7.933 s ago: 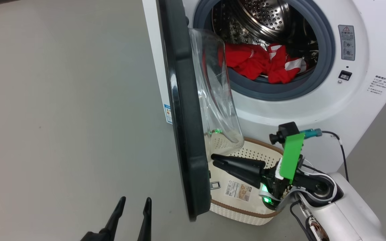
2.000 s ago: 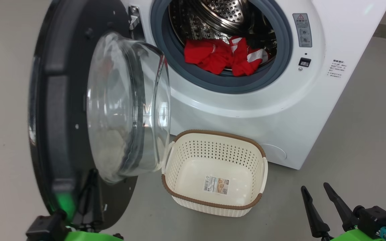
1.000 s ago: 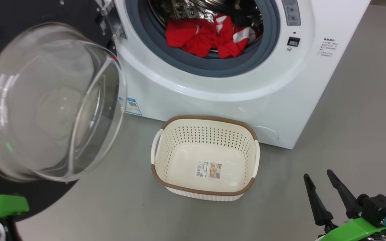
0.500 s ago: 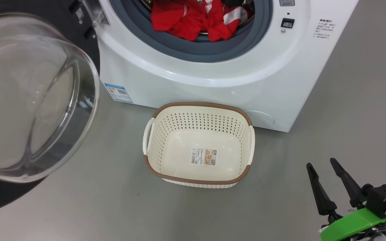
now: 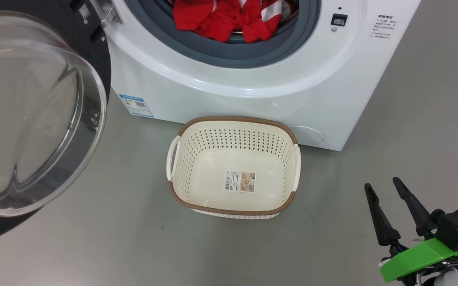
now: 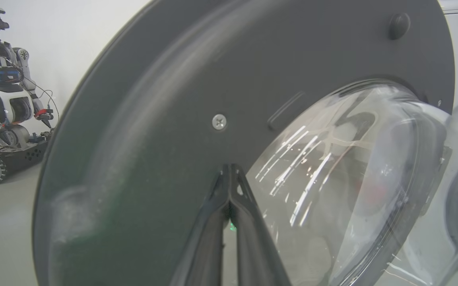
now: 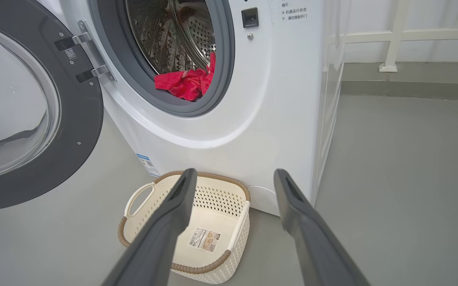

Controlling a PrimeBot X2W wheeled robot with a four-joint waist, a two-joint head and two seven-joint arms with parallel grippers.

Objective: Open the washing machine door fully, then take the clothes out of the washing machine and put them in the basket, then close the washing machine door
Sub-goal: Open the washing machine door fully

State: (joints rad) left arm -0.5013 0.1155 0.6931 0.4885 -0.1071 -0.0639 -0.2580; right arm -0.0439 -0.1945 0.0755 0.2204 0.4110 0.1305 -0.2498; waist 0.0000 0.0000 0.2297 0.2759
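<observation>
Grey, bare floor carries everything in the head view: the white washing machine stands on it, and the cream basket sits just before the machine's front, with a paper label on its bottom. The red clothes lie in the mouth of the drum behind the grey gasket. The washing machine door hangs swung out at the left, its glass bowl facing the camera. The right gripper is low at the right above the floor, jaws spread wide and holding nothing. In the left wrist view the left gripper has its jaws pressed together, tips close to the door; contact cannot be told. Another wheeled robot stands by a white wall. The right wrist view looks between the right gripper fingers at the basket, the clothes and a white railing. Against eight seconds back, the door has gone from edge-on to wide open; the clothes lie as before.
</observation>
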